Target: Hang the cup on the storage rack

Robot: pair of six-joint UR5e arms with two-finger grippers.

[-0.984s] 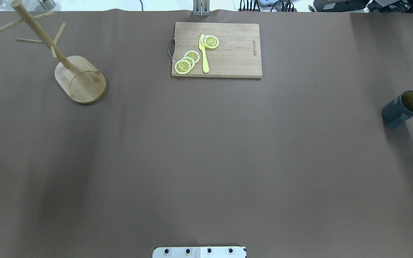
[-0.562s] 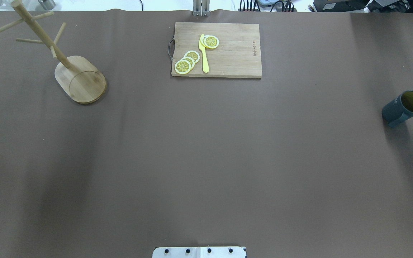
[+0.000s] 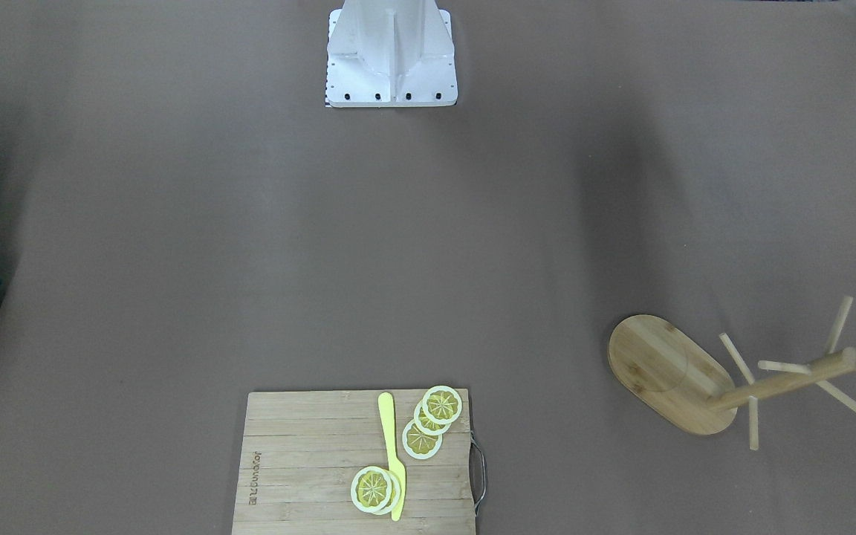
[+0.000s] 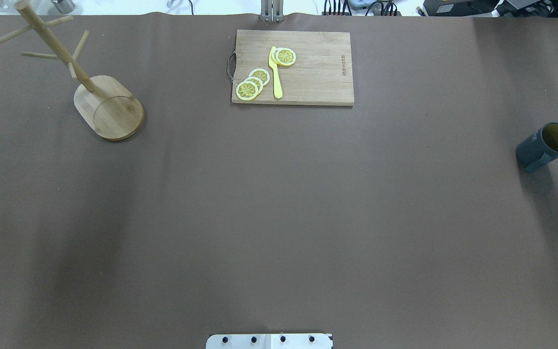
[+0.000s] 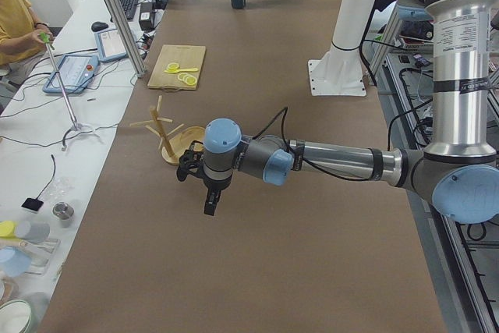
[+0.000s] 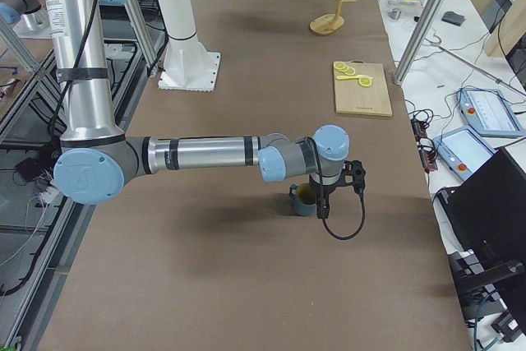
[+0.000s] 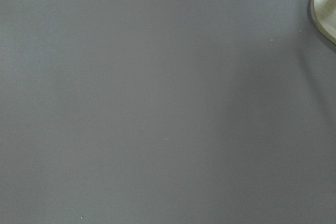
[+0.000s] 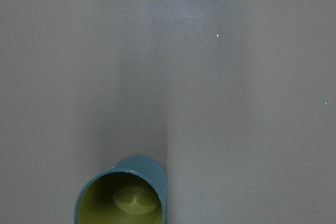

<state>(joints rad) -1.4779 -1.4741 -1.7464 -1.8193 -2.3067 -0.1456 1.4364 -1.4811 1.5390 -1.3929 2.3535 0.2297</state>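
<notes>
Hovering the right gripper (image 6: 322, 210) above and just beside the cup (image 4: 544, 145), with the wrist view looking down into its yellowish mouth. Showing that gripper in the side view only, with the jaws apart. Holding the left gripper (image 5: 209, 207) over bare table near the storage rack (image 4: 109, 109); its jaws are likewise apart.

Standing upright on the table at the robot's far right, ungripped, well apart from the rack at the far left: the cup. Lying between the two and farther out: the cutting board (image 4: 292, 68).

Hazards from here:
- Tipping the cup by descending off-centre and striking the rim, the mouth sitting at the wrist view's lower edge.
- Missing a peg by gripping with the handle, possibly facing the robot, turned the wrong way.
- Toppling the rack by pushing sideways on a thin peg.
- Dropping the cup while crossing or handing over.
</notes>
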